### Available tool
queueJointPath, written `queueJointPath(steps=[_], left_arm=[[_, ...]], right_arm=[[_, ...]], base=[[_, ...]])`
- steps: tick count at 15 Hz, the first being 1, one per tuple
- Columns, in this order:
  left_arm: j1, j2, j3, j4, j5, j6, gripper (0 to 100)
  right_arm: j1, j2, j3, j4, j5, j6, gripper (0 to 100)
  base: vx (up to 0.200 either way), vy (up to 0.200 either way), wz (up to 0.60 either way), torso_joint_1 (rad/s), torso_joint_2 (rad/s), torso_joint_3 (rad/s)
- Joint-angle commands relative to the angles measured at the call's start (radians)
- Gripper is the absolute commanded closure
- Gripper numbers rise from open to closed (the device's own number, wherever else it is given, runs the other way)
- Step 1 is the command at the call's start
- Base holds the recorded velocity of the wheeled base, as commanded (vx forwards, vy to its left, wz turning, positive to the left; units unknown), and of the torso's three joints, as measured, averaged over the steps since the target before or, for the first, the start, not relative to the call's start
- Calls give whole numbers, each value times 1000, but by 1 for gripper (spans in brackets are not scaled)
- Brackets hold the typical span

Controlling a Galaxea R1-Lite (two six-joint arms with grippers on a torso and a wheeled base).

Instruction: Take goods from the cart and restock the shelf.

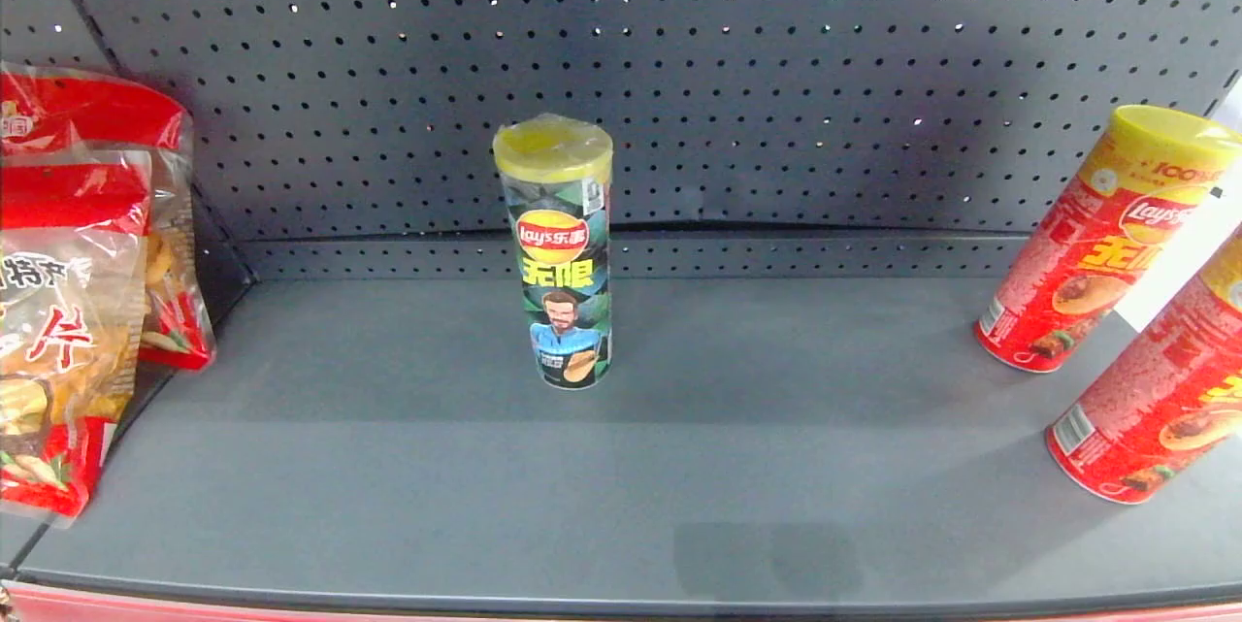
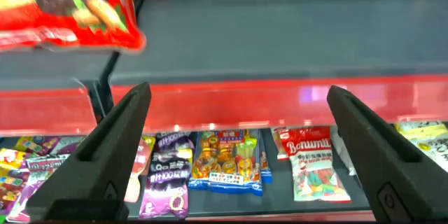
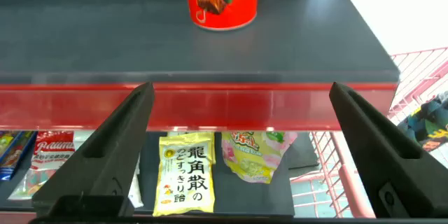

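You see the green, yellow-lidded chips tube [image 1: 565, 253] standing at 12 o'clock on the grey shelf [image 1: 388, 467]. The left gripper [image 2: 239, 91] and right gripper [image 3: 241, 87] are spread apart.

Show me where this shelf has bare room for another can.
Two wide bare patches on the shelf: one between the snack bags and the green can, one between that can and the two red cans. The front strip ahead of the green can is bare too. Crowded only at the left and right ends.
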Motion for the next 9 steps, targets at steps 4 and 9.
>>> queueJointPath(steps=[4,9], left_arm=[[0,1,0,0,0,0,0],[0,1,0,0,0,0,0]], right_arm=[[0,0,0,0,1,0,0],[0,0,0,0,1,0,0]], base=[[0,0,0,-152,377,218],[0,0,0,-66,173,102]])
